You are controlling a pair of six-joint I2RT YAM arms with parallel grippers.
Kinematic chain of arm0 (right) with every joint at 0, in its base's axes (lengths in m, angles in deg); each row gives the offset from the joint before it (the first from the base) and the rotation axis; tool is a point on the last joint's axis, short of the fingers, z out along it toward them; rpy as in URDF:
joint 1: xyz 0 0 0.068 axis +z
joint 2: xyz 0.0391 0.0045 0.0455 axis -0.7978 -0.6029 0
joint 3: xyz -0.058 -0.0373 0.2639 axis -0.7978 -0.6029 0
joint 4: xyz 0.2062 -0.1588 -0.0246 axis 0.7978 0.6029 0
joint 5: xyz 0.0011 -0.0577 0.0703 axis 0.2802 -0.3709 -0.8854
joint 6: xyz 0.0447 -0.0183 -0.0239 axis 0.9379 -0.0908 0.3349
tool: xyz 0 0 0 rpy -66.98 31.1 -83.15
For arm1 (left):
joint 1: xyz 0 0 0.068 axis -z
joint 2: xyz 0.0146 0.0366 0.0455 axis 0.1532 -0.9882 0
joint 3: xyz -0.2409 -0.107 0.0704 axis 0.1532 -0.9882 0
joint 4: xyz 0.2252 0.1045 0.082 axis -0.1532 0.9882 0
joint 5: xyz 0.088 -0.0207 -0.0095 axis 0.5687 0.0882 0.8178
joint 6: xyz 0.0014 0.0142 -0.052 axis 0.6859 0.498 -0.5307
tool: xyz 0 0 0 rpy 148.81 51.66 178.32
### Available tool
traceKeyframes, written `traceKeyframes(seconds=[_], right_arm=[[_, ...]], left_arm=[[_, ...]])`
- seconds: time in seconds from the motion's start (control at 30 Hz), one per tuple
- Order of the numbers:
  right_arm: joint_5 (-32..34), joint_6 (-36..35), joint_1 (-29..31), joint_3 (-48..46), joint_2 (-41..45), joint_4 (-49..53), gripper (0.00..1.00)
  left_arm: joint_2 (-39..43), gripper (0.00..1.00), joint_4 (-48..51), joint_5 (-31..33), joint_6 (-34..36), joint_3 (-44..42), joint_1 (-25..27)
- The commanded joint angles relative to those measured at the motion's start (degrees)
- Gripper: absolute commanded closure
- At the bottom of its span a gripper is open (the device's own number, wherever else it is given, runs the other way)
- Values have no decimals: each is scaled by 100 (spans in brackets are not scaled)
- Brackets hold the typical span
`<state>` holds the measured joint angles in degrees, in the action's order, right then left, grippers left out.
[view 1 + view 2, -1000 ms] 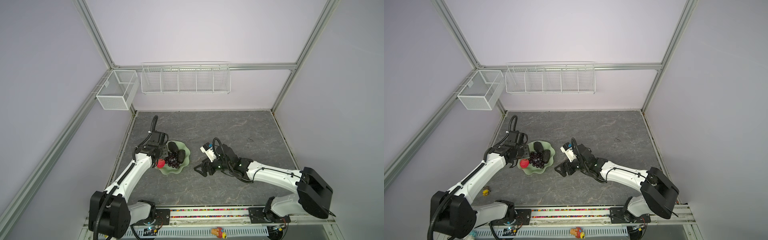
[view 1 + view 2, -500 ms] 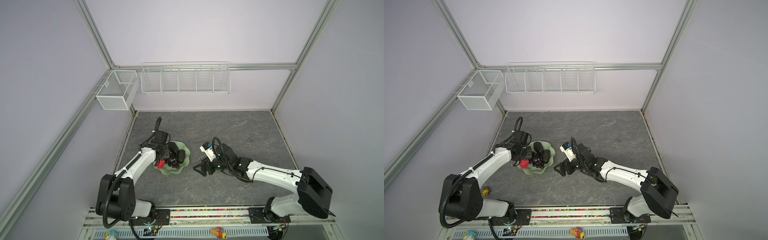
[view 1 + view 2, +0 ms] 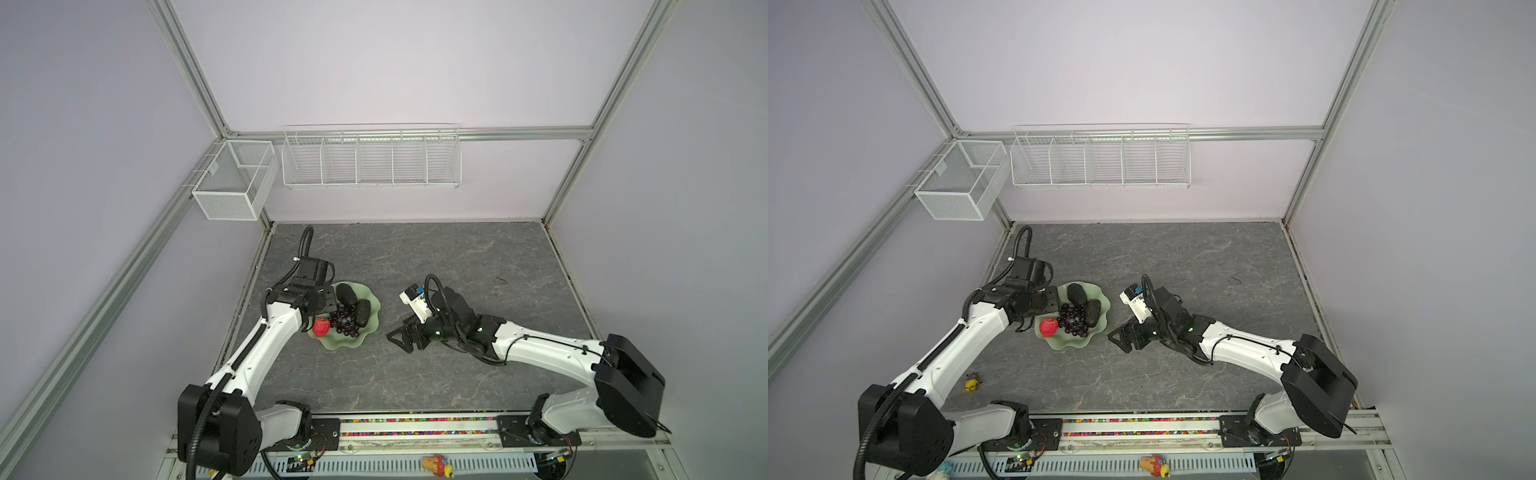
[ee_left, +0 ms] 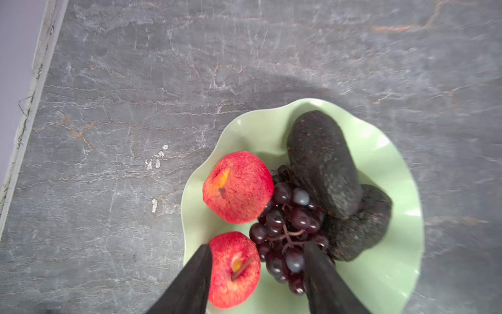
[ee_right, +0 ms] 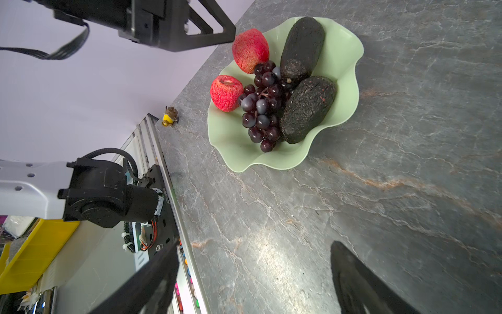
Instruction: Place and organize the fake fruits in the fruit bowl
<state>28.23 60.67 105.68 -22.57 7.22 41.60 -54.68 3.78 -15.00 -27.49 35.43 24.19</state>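
Observation:
The pale green fruit bowl [image 3: 345, 343] [image 4: 394, 271] [image 5: 236, 152] sits left of the table's middle. Two red apples [image 4: 238, 187] [image 4: 233, 269], the dark grapes [image 4: 288, 225] [image 5: 260, 108] and two blackish avocados [image 4: 323, 163] [image 4: 364, 233] lie in it. My left gripper [image 4: 258, 244] [image 3: 323, 309] hangs open over the bowl's left part. One finger hangs above the nearer apple's edge, the other stands over the grapes, apart from the apple. In both top views only one apple [image 3: 321, 326] [image 3: 1049, 327] shows. My right gripper [image 3: 399, 343] [image 5: 255, 244] lies open and empty low over the table, right of the bowl.
A small yellow toy figure [image 3: 971, 382] [image 5: 169, 117] stands on the table near the front left. Two white wire baskets [image 3: 371, 156] [image 3: 232, 183] hang on the back and left walls. The rail with the arm bases [image 3: 415, 432] runs along the front edge.
My left gripper's jaws have widened above the fruit in the bowl, and the left arm has shifted a little at the bowl's left edge. The right arm has not moved.

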Motion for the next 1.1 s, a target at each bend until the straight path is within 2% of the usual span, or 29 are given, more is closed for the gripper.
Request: traceKeyframes(seconds=[0.0, 0.1, 0.17, 0.33, 0.43, 0.5, 0.57, 0.63, 0.7, 0.8, 0.93, 1.07], right_arm=[[85, -106, -44, 52, 137, 110, 11], [69, -289, -184, 115, 256, 470, 11], [320, -666, -364, 232, 539, 1064, 11], [799, -1315, -1547, 307, 1505, 2246, 11], [1756, -1335, -2295, 245, 2028, 2522, 11], [2457, -1274, -2830, -42, 2352, 2413, 11], [2910, -1163, -3335, -371, 2596, 2206, 11], [3170, -1006, -3810, -690, 2767, 1952, 11], [3219, -929, -4307, -1044, 2812, 1577, 11], [3386, -1035, -4628, -1362, 2728, 1198, 11], [3650, -1154, -4839, -1635, 2443, 699, 11], [3514, -1442, -5028, -1934, 2011, -175, 11]], left_arm=[[227, 44, 27, -115, 75, 54, -19], [475, 44, -234, -44, 154, 0, -21], [685, 41, -456, 325, 138, -27, -23], [1078, 13, -1032, 1642, 452, 43, -25], [925, 1, -1317, 2476, 608, -12, -43], [684, 2, -1464, 2673, 578, -67, -207], [474, 2, -1784, 2539, 409, -219, -447], [356, 2, -2321, 2537, 273, -509, -587], [382, 2, -3007, 2870, 463, -896, -588], [508, 2, -4069, 3373, 912, -1601, -622], [531, 1, -4730, 3424, 986, -2130, -693], [419, 1, -5921, 2732, 1211, -2663, -772]])
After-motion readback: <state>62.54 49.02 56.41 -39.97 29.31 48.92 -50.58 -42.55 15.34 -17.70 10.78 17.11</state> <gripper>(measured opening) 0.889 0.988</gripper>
